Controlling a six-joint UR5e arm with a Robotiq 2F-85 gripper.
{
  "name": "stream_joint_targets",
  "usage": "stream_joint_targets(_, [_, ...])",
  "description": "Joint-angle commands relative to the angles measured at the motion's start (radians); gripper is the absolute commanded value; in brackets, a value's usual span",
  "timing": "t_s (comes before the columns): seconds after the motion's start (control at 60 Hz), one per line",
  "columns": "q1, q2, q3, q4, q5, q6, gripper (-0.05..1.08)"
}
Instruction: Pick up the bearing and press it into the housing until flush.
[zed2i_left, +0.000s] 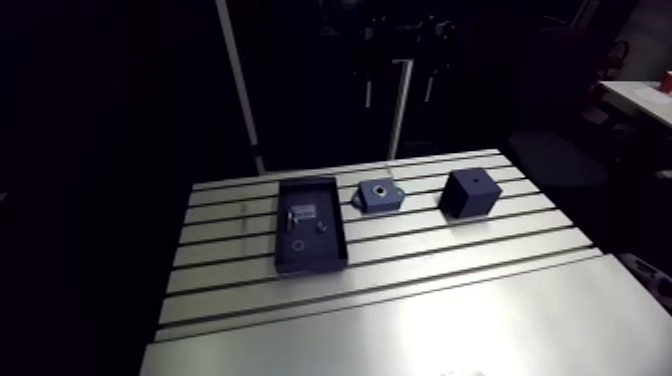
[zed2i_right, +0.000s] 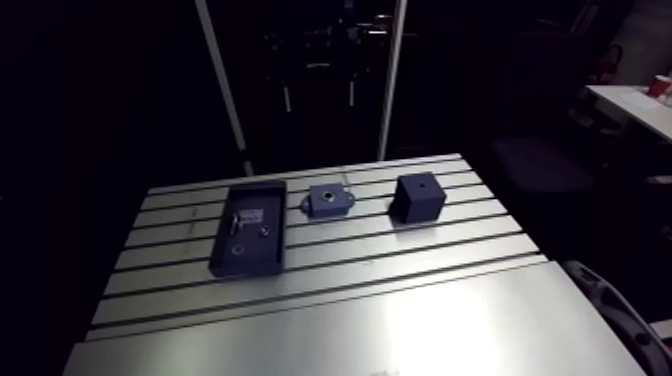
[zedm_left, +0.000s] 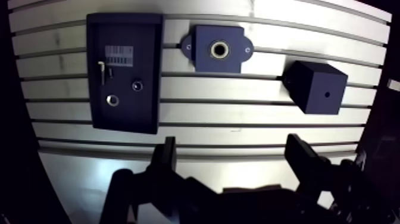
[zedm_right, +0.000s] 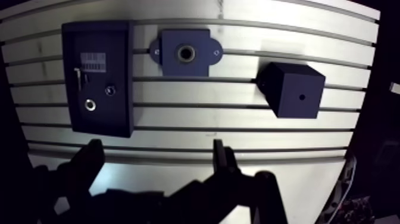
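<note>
3 tiny parts (zedm_left: 112, 100) in the tray (zedm_left: 147, 59), each indistinct.

The slotted aluminium counter (zed2i_left: 400, 300) carries three dark blue things in a row; a flanged housing (zed2i_left: 380, 198) sits in the middle; a shallow tray (zed2i_left: 312, 258) lies near the housing on one side; a cube (zed2i_left: 470, 193) stands on the other, apart from it.

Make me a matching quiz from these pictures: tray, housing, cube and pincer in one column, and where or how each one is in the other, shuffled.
Things:
1. tray
2. housing
3. cube
4. pincer

Places or states:
A. open, holding nothing
B. between the tray and the cube
C. carries a pale label
D. one small hole in a face

Pairs: 1-C, 2-B, 3-D, 4-A
</note>
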Motion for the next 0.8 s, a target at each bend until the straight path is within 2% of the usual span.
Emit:
stream_joint_targets(0.017, [0.005, -0.162, -0.034, 0.147, 0.016, 0.008, 0.00])
stream_joint_targets(0.15, [0.005, -0.208, -0.017, 0.149, 0.020, 0.008, 0.01])
stream_joint_targets(0.433, [0.000, -0.220, -0.005, 0.147, 0.020, 0.009, 0.01])
stream_joint_targets(0.617, [0.001, -0.242, -0.001, 0.149, 0.029, 0.012, 0.01])
stream_joint_targets(0.8, [-0.001, -0.264, 0.054, 0.136, 0.028, 0.015, 0.01])
